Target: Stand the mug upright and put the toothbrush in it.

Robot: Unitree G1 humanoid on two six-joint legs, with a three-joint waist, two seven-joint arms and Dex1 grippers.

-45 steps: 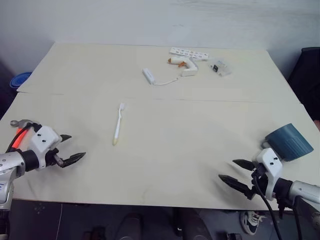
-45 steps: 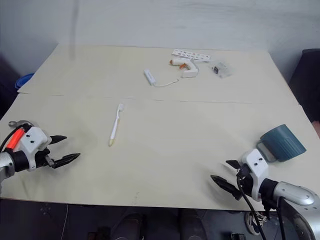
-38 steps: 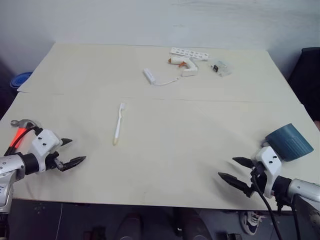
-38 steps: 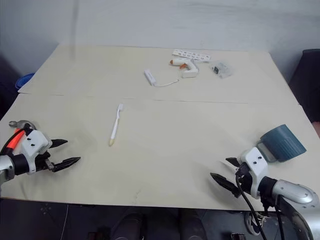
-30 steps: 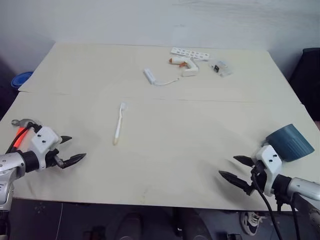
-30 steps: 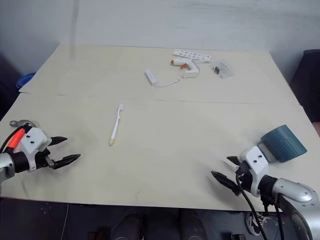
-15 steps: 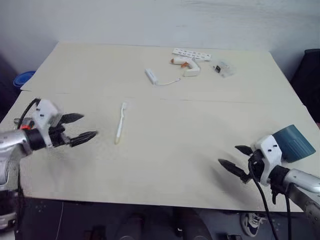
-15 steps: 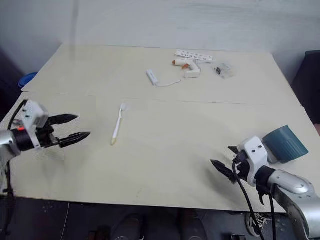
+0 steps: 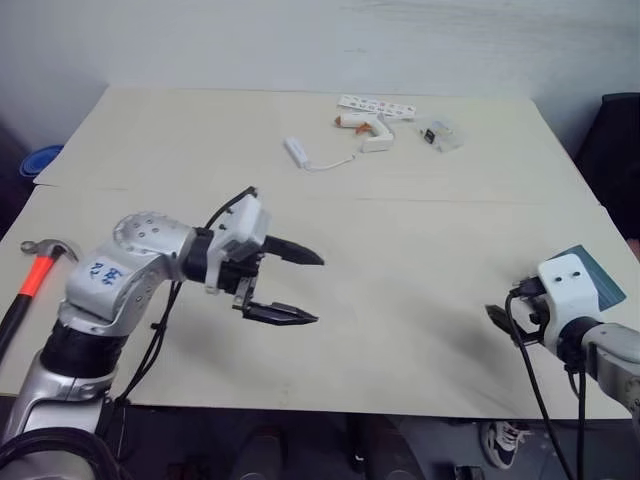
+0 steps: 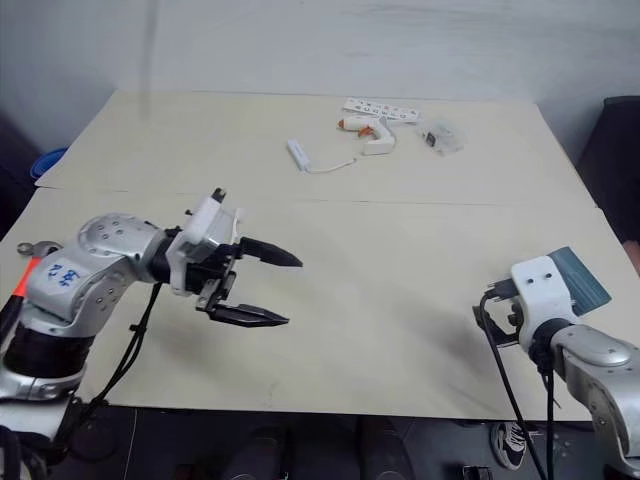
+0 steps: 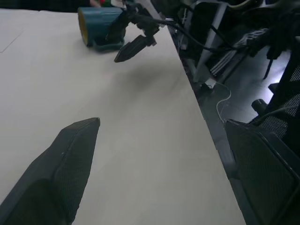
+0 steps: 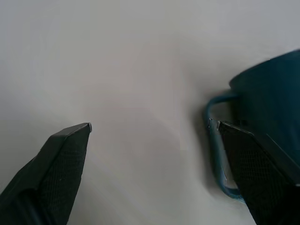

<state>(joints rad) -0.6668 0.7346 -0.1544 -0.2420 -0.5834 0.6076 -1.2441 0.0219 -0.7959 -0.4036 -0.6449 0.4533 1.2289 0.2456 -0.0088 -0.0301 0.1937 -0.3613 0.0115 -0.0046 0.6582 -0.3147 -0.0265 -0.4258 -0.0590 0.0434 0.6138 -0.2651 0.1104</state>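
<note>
Mug (image 11: 96, 26) lies on its side near the right front corner of the bench (image 9: 420, 250), its yellow mouth showing in the left wrist view and its handle (image 12: 216, 145) resting flat on the bench top. Right claw (image 12: 154, 136) is just beside it, fingers spread wide and gripping nothing; one finger (image 12: 243, 164) sits close against the handle, though whether it touches I cannot tell. In the head views the white wrist block of that arm covers most of the mug, leaving a teal corner (image 9: 600, 280) visible.

Left claw (image 9: 295, 285) hangs above the middle of the bench, pointing toward the right side, jaws wide apart and empty. The toothbrush cannot be made out; the left arm covers the bench beneath it.

At the far edge lie a white stick with a cord (image 9: 298, 152), a white-and-orange gun-shaped tool (image 9: 368, 127), a white strip (image 9: 377, 103) and a small clear packet (image 9: 440, 135). A hammer (image 9: 30, 285) rests at the left front edge
</note>
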